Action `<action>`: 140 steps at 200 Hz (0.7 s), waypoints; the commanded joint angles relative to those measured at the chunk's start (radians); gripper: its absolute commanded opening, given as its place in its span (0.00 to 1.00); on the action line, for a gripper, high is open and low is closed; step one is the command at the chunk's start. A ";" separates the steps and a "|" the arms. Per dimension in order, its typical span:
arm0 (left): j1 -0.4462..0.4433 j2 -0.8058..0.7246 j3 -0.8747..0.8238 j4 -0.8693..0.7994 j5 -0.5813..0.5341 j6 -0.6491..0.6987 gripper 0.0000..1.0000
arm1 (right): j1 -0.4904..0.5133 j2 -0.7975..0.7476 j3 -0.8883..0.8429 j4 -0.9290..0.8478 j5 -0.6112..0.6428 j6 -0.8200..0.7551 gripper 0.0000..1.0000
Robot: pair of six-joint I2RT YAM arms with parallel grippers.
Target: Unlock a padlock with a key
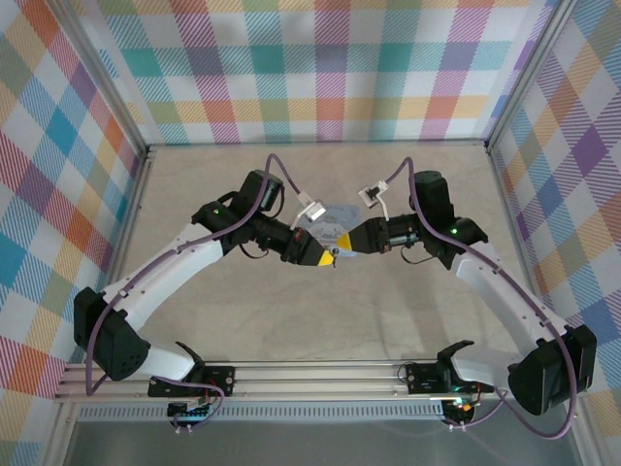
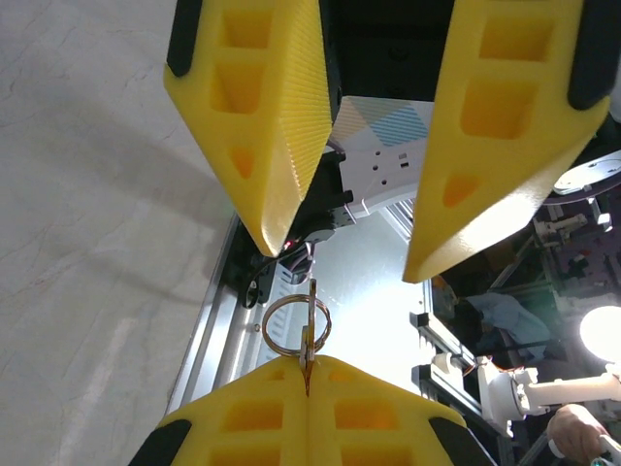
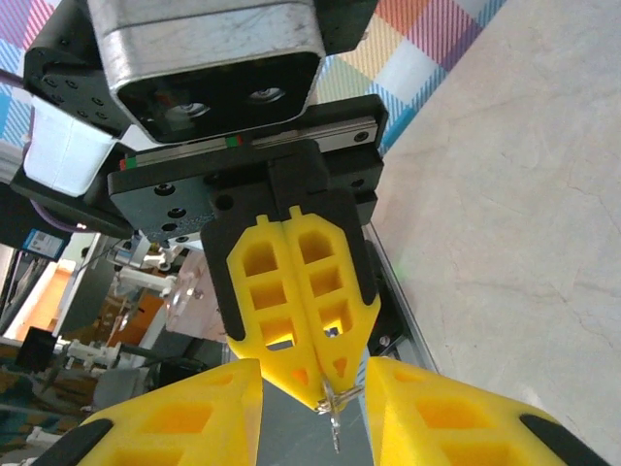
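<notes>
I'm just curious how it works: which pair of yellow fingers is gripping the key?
The left arm's fingers, pressed shut on the key and its ring; the right arm's fingers stand apart.

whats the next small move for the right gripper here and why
Probably close the right gripper gently on the small silver key on a wire ring. The left gripper pinches that key shut at its very tips, and the right gripper's yellow fingers stand open on either side of it in mid-air, not yet gripping.
</notes>
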 commanded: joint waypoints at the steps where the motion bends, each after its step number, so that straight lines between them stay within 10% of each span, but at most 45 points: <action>1: 0.006 0.006 0.035 -0.007 0.037 0.018 0.00 | 0.007 0.010 0.035 -0.051 -0.046 -0.067 0.35; 68: 0.006 0.014 0.045 -0.001 0.046 0.015 0.00 | 0.039 0.040 0.061 -0.097 -0.029 -0.105 0.34; 140: 0.015 0.013 0.043 -0.013 0.034 0.022 0.00 | 0.044 0.039 0.054 -0.100 0.011 -0.128 0.02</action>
